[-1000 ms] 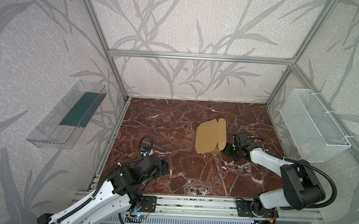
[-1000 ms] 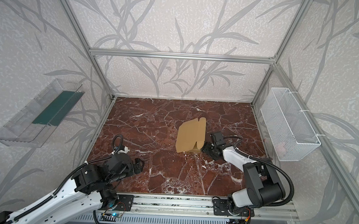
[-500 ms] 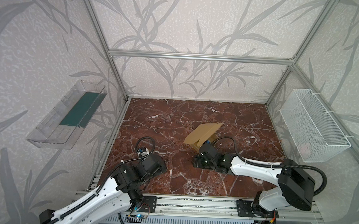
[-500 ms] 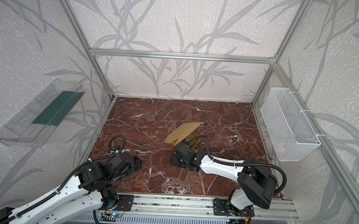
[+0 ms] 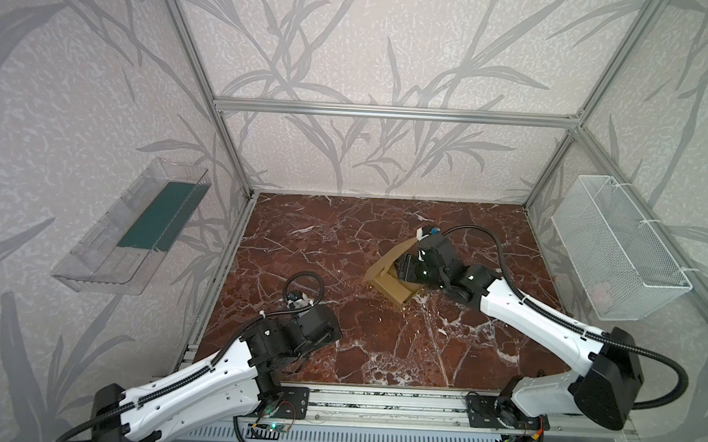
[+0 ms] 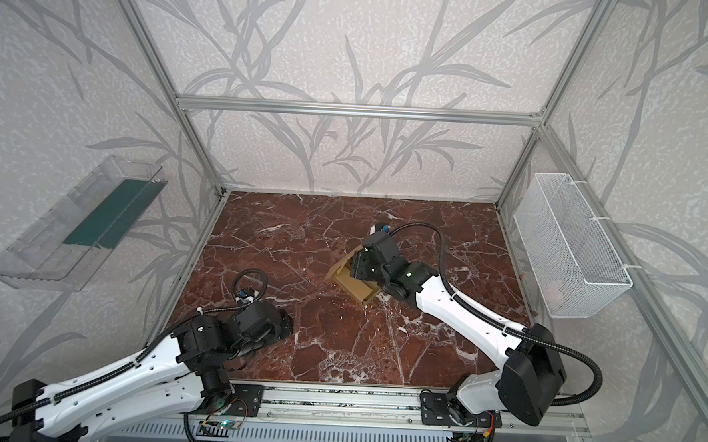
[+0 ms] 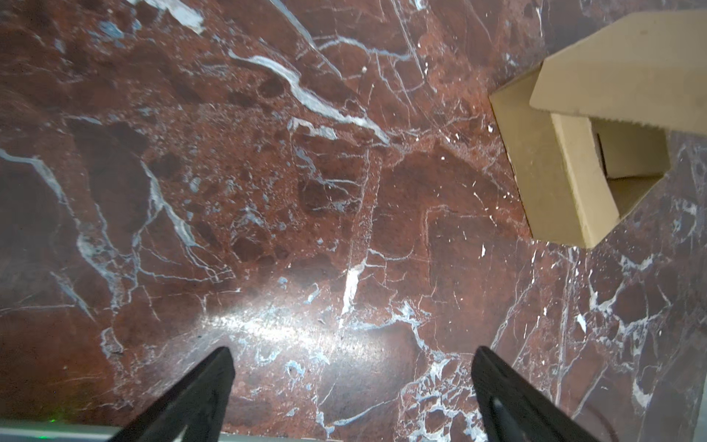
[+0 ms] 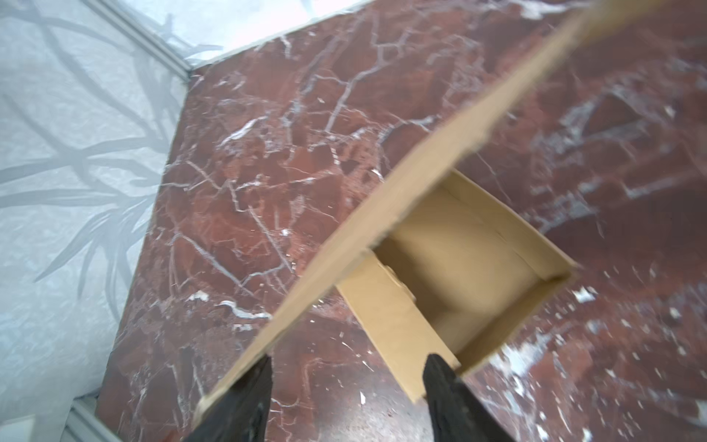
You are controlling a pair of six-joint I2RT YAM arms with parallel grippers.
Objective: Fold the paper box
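paper box (image 8: 470, 245) | lid blurred, end hidden behind right fingers (image 8: 245, 398) (frame-cropped)

The red-brown marble floor (image 5: 335, 237), veined white, shows a glare patch (image 7: 267, 325) just ahead of the left gripper (image 7: 354, 350) jaws. Pale leaf-patterned walls (image 5: 394, 58) stand behind an aluminium frame (image 5: 391, 112). A clear tray (image 5: 105, 259) and a white wire basket (image 5: 617, 244) hang well off from those jaws.

Marble tabletop (image 5: 342, 246), clear tray (image 5: 104, 277), wire basket (image 5: 617, 252)
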